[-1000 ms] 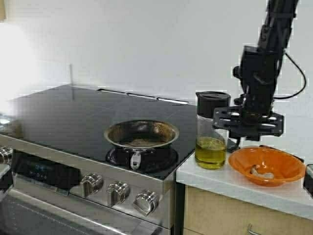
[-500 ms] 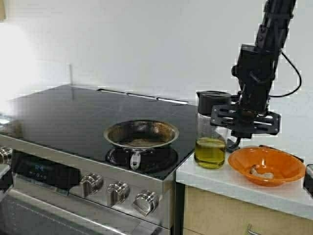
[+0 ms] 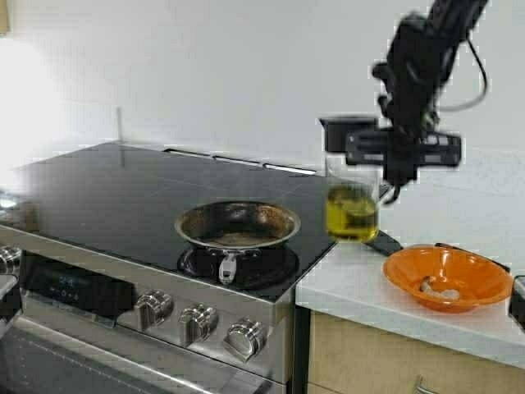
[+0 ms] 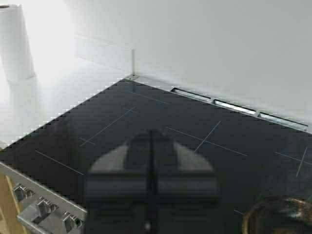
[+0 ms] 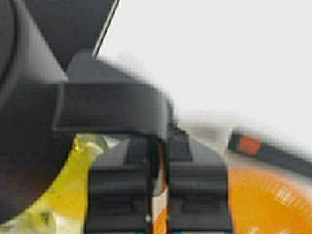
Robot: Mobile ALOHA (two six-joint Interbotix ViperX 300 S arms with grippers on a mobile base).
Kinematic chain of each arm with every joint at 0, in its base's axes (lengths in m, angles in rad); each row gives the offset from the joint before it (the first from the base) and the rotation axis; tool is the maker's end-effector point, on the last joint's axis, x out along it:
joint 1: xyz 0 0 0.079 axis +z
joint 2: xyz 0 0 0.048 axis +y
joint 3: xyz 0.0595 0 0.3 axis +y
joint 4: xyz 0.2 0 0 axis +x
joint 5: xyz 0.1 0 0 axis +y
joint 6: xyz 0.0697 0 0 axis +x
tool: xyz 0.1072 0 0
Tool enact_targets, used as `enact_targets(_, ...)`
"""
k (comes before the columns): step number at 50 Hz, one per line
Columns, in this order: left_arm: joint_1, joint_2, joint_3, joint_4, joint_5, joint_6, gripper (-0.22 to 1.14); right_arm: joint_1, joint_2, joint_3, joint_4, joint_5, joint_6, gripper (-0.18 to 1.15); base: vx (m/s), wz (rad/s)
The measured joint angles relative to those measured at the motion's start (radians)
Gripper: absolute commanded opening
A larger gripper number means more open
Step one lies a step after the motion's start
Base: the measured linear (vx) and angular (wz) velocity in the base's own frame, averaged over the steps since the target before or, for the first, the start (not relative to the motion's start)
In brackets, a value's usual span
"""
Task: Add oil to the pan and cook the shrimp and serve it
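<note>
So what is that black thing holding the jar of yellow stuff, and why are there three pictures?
The black thing is a robot arm, and its grasping part is called an end effector. The right end effector is shut on the handle of the oil jug, holding it in the air, off the counter. The big picture comes from a camera above the robot. The other two come from cameras on its wrists. The left end effector is shut, holds nothing, and is held up in front of the black stove top. On the stove sits the pan. On the counter, an orange bowl holds the pale shrimp.
</note>
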Motion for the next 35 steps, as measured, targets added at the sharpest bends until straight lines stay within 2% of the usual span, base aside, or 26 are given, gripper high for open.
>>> enact_targets(7, 0.000, 0.000, 0.000, 0.000, 0.002, -0.002, 0.03, 0.040, -0.011, -0.067, 0.156, -0.074, -0.341, 0.08, 0.00, 0.00)
enact_targets(13, 0.002, 0.000, 0.000, 0.000, 0.000, -0.002, 0.03, 0.086, -0.006, -0.149, 0.267, -0.141, -0.565, 0.08, 0.00, 0.00)
enact_targets(25, 0.000, 0.000, 0.002, 0.000, 0.000, -0.005, 0.03, 0.155, 0.091, -0.331, 0.403, -0.282, -0.874, 0.08, 0.00, 0.00)
enact_targets(35, 0.002, 0.000, 0.002, 0.000, 0.000, -0.005, 0.03, 0.193, 0.189, -0.439, 0.422, -0.388, -1.091, 0.08, 0.00, 0.00)
